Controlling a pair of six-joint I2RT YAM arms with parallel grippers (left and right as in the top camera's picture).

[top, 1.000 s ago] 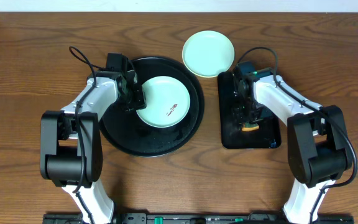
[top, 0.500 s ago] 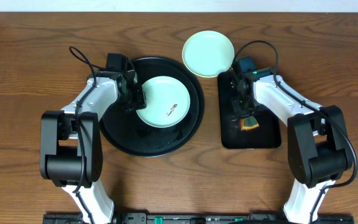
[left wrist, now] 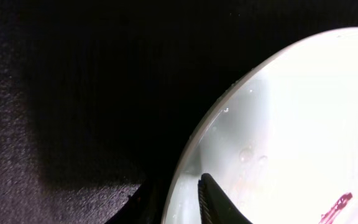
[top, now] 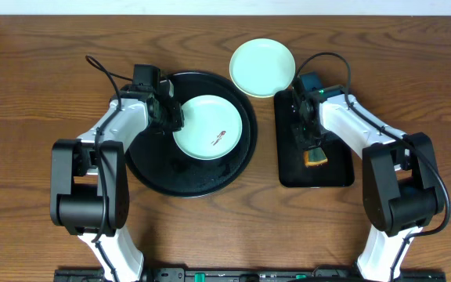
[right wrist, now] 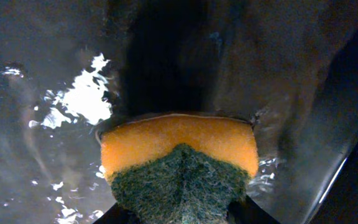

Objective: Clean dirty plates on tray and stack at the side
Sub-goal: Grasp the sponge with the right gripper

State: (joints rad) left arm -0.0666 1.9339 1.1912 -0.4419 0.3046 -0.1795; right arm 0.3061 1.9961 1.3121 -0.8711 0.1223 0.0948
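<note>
L: left gripper (top: pixel 171 117) closing on smeared mint plate (top: pixel 206 128) at its 9 o'clock rim — plate lies on round tray (top: pixel 163 176), just 2 o'clock of centre | R: right gripper (top: pixel 312 149) grasping sponge (top: pixel 315 159) | Handling: I judge the plate light, stiff and slick — pinch the rim only.

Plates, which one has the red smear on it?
The plate on the tray: a reddish smear marks it. The other plate, on the table beyond the tray, looks clean.
</note>
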